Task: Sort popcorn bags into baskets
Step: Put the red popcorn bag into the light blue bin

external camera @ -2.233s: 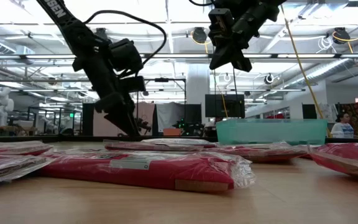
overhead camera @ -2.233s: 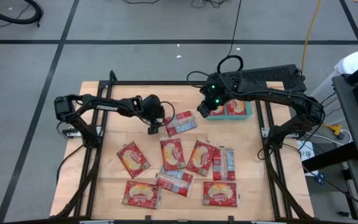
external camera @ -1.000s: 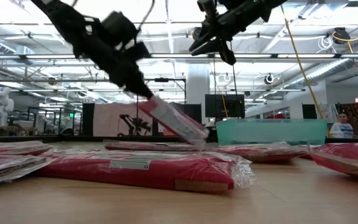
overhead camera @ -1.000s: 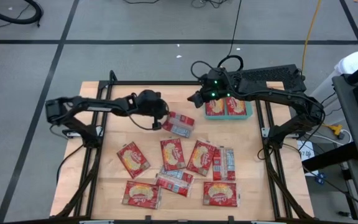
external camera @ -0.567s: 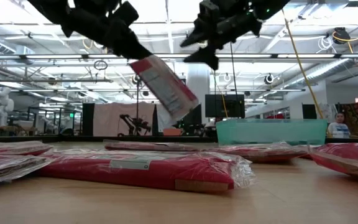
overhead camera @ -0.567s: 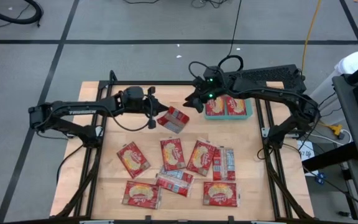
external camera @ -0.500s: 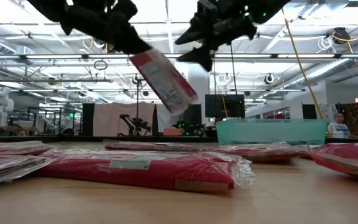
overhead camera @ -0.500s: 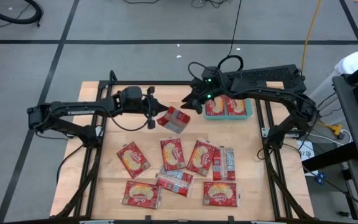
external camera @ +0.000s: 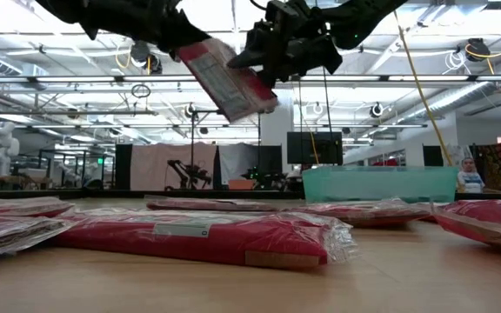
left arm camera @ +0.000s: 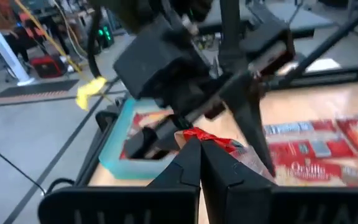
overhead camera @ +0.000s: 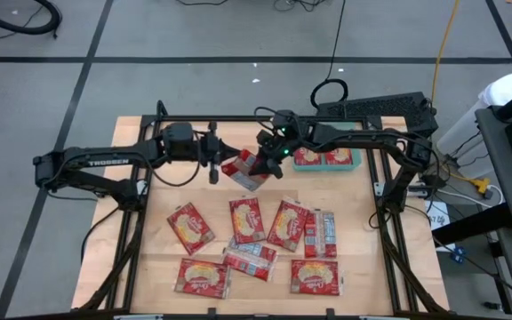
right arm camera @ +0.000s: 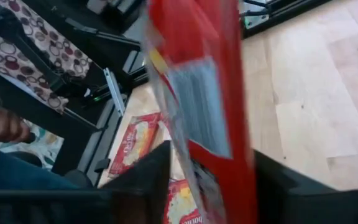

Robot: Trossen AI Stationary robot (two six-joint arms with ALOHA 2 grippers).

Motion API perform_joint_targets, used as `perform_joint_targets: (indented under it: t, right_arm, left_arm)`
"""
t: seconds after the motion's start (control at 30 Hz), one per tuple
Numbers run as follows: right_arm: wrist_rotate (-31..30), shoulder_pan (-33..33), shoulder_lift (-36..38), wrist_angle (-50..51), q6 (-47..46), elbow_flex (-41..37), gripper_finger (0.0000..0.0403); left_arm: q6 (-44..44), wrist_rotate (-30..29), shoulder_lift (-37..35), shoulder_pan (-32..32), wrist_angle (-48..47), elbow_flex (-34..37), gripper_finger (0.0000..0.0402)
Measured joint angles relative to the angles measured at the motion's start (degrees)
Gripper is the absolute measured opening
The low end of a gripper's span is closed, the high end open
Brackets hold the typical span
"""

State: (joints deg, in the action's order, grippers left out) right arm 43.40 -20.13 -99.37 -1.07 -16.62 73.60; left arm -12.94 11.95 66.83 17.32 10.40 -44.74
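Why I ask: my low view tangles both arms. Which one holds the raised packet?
Observer: The left gripper. Its wrist view shows it shut on the edge of the packet.
Operator: And the right one?
Observer: From above, the right gripper is at the packet's other end, on the tray side.
Operator: Anything in the tray?
Observer: Two packets, side by side.

I see one popcorn bag (overhead camera: 245, 169) held above the tabletop (overhead camera: 363, 231) between my left pincer (overhead camera: 214, 164) and right pincer (overhead camera: 268, 163); the basket (overhead camera: 325, 157) sits right of them, loose bags (overhead camera: 246, 220) lie nearer.
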Motion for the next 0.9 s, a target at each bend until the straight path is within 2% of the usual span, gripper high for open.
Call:
perform_joint_targets:
  t: [0.13, 0.2, 0.4, 0.5, 0.6, 0.73, 0.9]
  right_arm:
    - [0.0, 0.1, 1.0, 0.1, -2.3, 0.0, 0.0045]
    - [0.0, -0.1, 1.9, 0.5, -4.3, 0.0, 0.0017]
    - [-3.4, -1.3, 7.4, 6.9, -5.7, 0.0, 0.0022]
    - [-7.3, -2.2, 11.0, 12.4, -3.3, 0.0, 0.0013]
    - [-13.2, -2.9, 14.8, 19.1, 0.2, 0.0, 0.0007]
    - [-24.3, -3.0, 19.9, 27.5, 4.8, 0.0, 0.001]
    - [-37.5, -1.6, 25.8, 34.1, 11.4, 0.0, 0.001]
  left_arm:
    - [2.8, -3.2, -0.1, 0.1, 0.4, 0.0, 0.0013]
    - [6.3, -6.2, -0.6, 0.0, 1.3, 0.0, 0.0027]
    - [21.8, -13.4, -3.7, 0.8, 2.5, 0.0, 0.011]
    - [29.5, -14.0, -4.9, 2.3, 1.9, 0.0, 0.016]
    - [37.9, -17.0, -5.1, 4.9, 0.0, -0.1, 0.0191]
    - [47.1, -20.5, -5.1, 8.3, -3.3, -0.1, 0.0201]
    - [58.6, -20.5, -5.4, 10.5, -1.1, -0.1, 0.0187]
